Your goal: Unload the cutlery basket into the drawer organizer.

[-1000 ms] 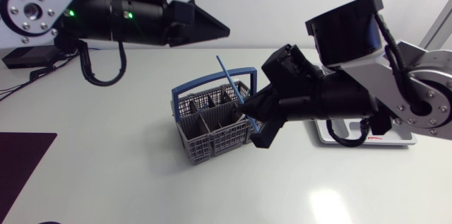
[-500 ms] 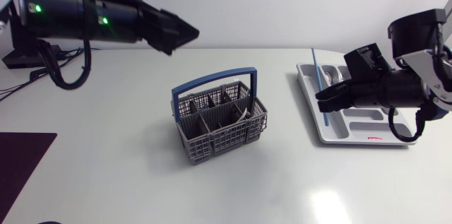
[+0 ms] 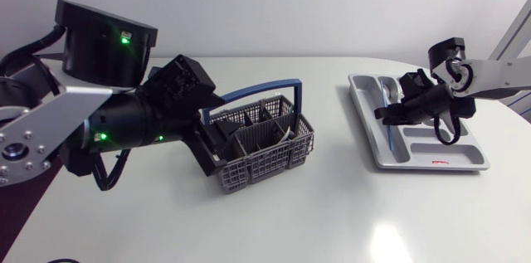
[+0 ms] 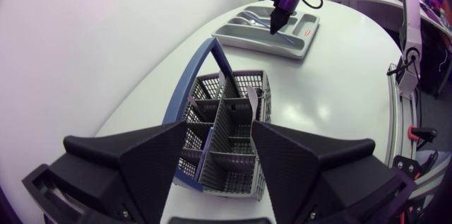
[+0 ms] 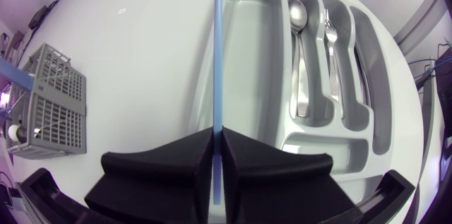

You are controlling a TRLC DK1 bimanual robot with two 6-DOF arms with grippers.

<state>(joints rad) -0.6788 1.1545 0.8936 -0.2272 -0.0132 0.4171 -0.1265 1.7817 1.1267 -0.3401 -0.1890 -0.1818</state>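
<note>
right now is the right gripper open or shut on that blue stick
Shut on it: on the right gripper, both fingers press the blue stick between them from two sides, no gap showing.
</note>
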